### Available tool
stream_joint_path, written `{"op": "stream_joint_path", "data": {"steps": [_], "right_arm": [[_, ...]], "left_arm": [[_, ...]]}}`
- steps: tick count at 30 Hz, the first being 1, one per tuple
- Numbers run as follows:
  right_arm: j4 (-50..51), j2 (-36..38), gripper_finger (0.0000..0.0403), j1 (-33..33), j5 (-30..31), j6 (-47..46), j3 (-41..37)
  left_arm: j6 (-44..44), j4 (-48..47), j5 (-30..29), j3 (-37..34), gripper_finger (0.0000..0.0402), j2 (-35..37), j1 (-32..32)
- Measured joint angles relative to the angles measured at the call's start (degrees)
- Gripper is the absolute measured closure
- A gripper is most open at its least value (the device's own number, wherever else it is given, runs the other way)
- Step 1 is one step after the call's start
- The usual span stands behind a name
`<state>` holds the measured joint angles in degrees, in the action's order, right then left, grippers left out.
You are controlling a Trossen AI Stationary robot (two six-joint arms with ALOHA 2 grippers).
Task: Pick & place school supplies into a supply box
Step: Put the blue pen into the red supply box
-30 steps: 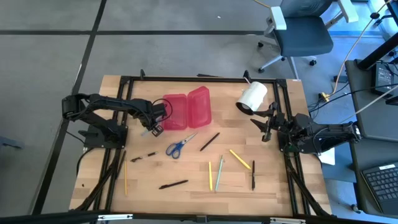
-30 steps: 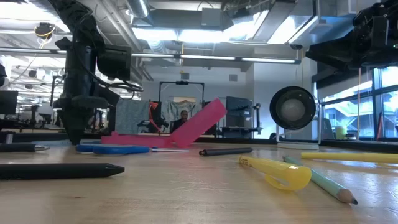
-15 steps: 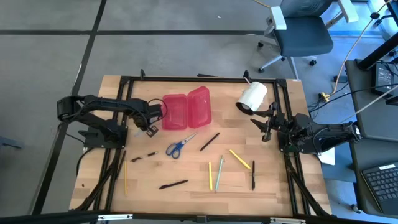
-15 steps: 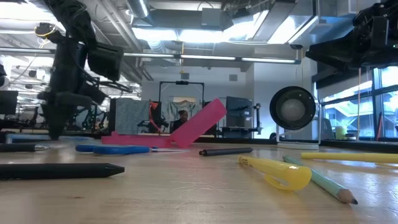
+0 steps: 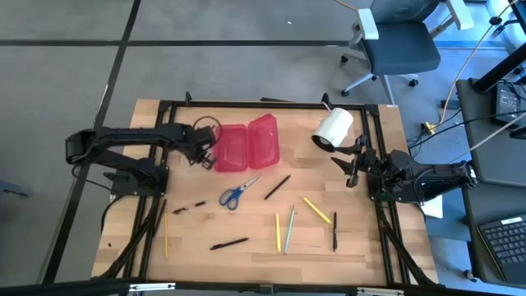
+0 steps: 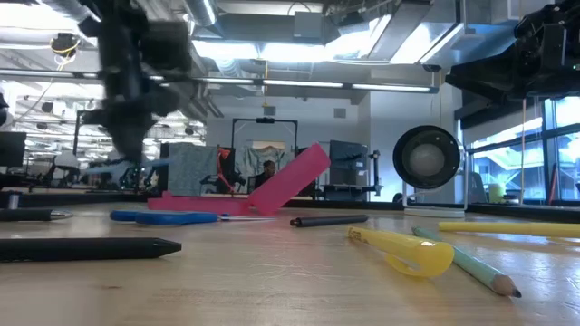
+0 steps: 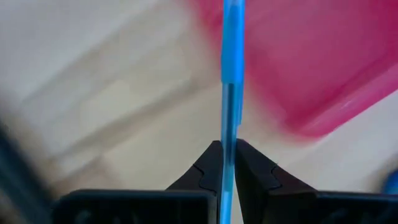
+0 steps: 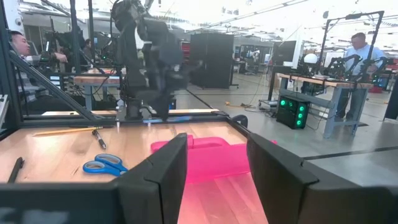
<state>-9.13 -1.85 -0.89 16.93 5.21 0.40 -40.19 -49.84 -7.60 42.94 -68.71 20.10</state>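
The pink supply box (image 5: 246, 145) lies open at the table's far middle, one half tilted up in the low view (image 6: 288, 179). My left gripper (image 5: 201, 154) hangs just left of the box, shut on a thin blue pen (image 7: 231, 56). Blue-handled scissors (image 5: 238, 192), a black pen (image 5: 277, 187), a yellow pen (image 5: 316, 210) and several other pens and pencils lie flat on the table. My right gripper (image 5: 352, 167) waits open and empty at the right side, near the white roll (image 5: 333, 128). My left gripper pinches the blue pen's shaft (image 7: 228, 134) between its two fingertips (image 7: 208, 163). The pen runs on past the fingertips and ends over the box's edge (image 7: 292, 93). It is lifted clear of the table.
The white roll stands at the far right. Black frame bars run along the table's edges (image 5: 246, 104). Pencils lie near the left edge (image 5: 165, 233) and the front middle (image 5: 283, 230). A black marker (image 6: 86, 248) lies close to the low camera. People show in the room behind (image 8: 360, 50).
My left gripper has risen with the blue pen and gone toward the table's far edge, turning as it went. It now stands beside the box's left half.
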Motion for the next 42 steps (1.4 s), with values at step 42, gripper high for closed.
{"op": "stream_joint_path", "data": {"steps": [42], "right_arm": [[-0.9,0.0,0.0231,0.0,0.0,-0.4,0.0]], "left_arm": [[-21.8,67.4,9.7,1.9,0.0369,-29.2,2.9]]}}
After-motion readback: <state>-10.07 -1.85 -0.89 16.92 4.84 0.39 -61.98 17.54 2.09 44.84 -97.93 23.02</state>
